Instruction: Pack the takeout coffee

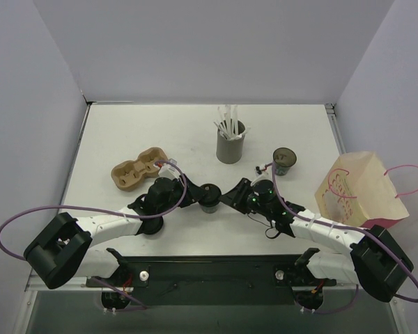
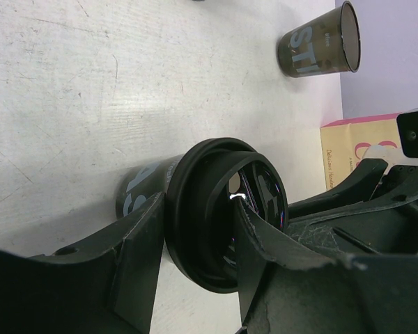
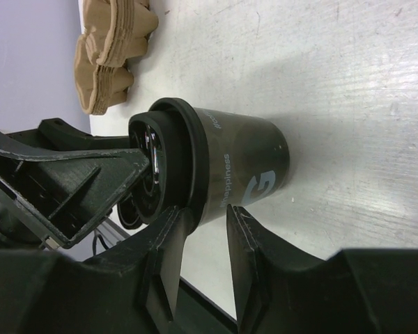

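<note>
My left jaws clamp the lid [image 2: 216, 167] on the cup [image 3: 247, 174], which stands mid-desk [image 1: 153, 132] between both arms, presumably to seat it before packing. My right jaws sit partly apart at the cup wall under the lid rim, likely bracing; I cannot tell whether they pinch.

takeout coffee [image 3: 251, 174]: I see dark brown, pale lettering, black lid
bag [image 1: 362, 195]: cream, pink handles
carrier [image 1: 134, 172]: brown
</note>
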`<state>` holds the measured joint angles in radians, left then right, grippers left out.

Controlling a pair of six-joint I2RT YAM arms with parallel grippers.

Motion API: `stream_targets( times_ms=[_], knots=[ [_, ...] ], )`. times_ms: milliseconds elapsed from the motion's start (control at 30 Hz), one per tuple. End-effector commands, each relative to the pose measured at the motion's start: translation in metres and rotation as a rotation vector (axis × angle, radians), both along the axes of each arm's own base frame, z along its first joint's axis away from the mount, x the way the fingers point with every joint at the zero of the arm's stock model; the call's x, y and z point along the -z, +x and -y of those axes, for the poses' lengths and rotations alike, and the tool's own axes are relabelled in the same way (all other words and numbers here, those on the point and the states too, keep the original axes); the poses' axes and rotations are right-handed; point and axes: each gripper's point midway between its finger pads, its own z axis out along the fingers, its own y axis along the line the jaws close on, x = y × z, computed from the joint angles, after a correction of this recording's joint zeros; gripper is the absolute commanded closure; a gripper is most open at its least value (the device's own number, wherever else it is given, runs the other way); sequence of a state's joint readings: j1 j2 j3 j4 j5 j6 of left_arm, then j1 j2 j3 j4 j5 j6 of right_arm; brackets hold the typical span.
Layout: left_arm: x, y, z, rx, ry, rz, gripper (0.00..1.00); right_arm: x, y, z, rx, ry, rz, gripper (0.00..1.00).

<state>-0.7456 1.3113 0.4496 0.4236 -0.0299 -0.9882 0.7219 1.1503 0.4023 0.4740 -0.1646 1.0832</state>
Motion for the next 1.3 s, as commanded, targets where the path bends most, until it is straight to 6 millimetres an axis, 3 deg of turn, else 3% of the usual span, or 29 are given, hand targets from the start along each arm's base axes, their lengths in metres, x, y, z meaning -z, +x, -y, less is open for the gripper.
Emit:
stream_targets(
  times_ms=[0,267,500,600,833,1267],
  knots=[
    [0.110,-0.073,-0.057,0.058,0.340,-0.335,0.52,-0.019,0.012,-0.013,0.026,0.082,0.054,0.70],
    [0.118,-0.078,-0.060,0.048,0.352,-0.355,0.52,0.006,0.007,-0.011,0.061,0.135,0.012,0.74],
    [0.124,-0.082,-0.062,0.042,0.353,-0.368,0.52,0.027,0.003,-0.001,0.088,0.111,0.002,0.93],
    [0.128,-0.085,-0.062,0.044,0.359,-0.377,0.52,0.048,-0.006,0.011,0.105,0.089,-0.027,0.98],
    [0.137,-0.092,-0.068,0.037,0.379,-0.398,0.52,0.085,-0.019,0.030,0.121,-0.017,-0.082,1.00],
    [0.142,-0.095,-0.074,0.017,0.401,-0.409,0.52,0.117,-0.022,0.054,0.142,-0.181,-0.098,1.00]
  ],
)
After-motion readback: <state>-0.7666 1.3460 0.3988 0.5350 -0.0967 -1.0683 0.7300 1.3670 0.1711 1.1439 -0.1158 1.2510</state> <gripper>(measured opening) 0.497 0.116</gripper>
